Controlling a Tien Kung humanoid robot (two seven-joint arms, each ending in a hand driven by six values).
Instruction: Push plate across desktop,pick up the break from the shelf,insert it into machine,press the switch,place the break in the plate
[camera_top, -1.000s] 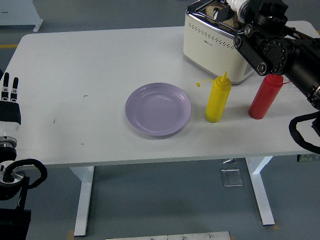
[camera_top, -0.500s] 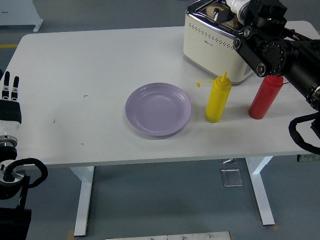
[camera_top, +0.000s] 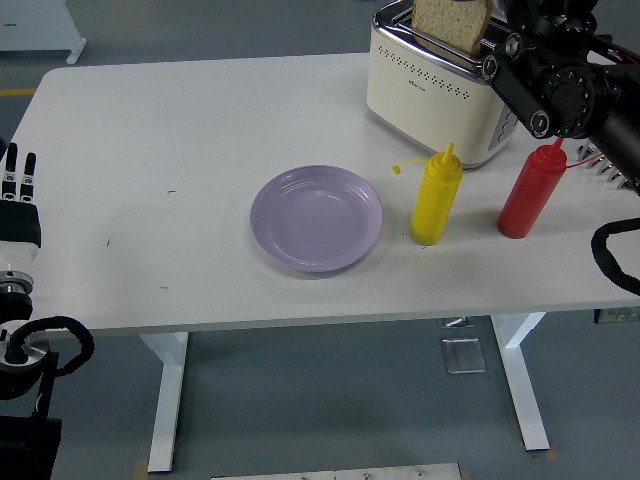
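On toaster (camera_top: 432, 88) front, small label unreadable

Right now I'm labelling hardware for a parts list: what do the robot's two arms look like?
The right arm is bulky black, with round silver-bolted joint housings and a looping black cable. The left hand has black-and-white segmented fingers above a white wrist, a metal ring and another black cable loop.

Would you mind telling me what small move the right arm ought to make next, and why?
Probably carry the bread slice toward the purple plate and lower it there. The slice stands well above the toaster slot beside the right hand, whose grip I cannot make out. The plate lies bare, left of the yellow bottle.
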